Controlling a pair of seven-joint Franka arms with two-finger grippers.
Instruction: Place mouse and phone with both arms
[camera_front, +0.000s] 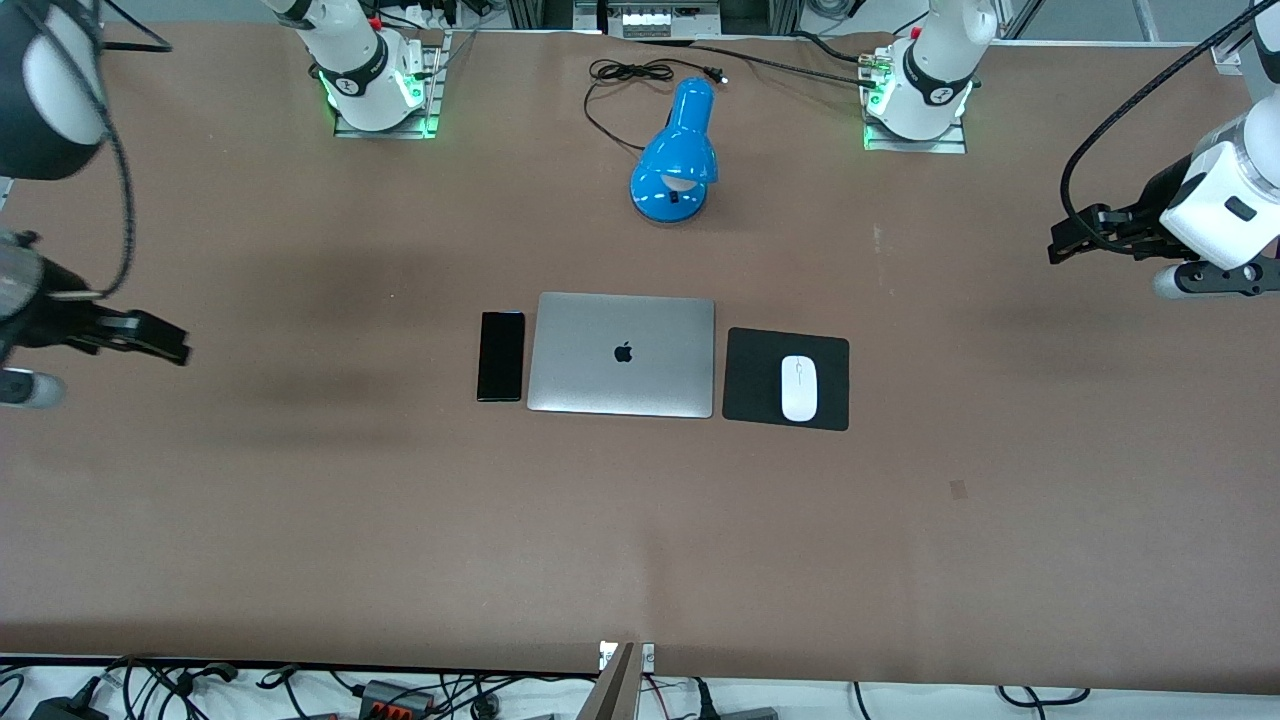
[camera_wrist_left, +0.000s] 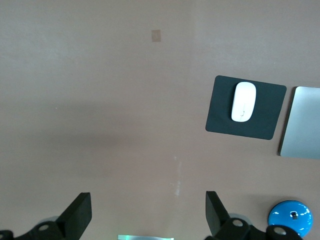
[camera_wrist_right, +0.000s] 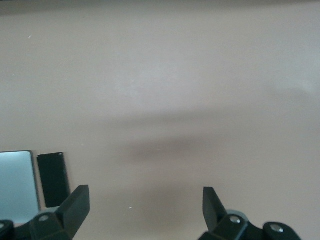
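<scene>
The white mouse (camera_front: 798, 388) lies on a black square pad (camera_front: 755, 375), beside the laptop toward the left arm's end of the table. It also shows in the left wrist view (camera_wrist_left: 243, 101). The black phone (camera_front: 501, 356) lies flat on the table beside the laptop, toward the right arm's end, and shows in the right wrist view (camera_wrist_right: 53, 179). My left gripper (camera_front: 1058, 245) is open and empty, up over bare table near its end (camera_wrist_left: 148, 215). My right gripper (camera_front: 178, 345) is open and empty, up over bare table near its own end (camera_wrist_right: 146, 210).
A closed silver laptop (camera_front: 622, 354) lies between the phone and the pad. A blue desk lamp (camera_front: 676, 155) with a black cord lies between the two arm bases, farther from the front camera than the laptop.
</scene>
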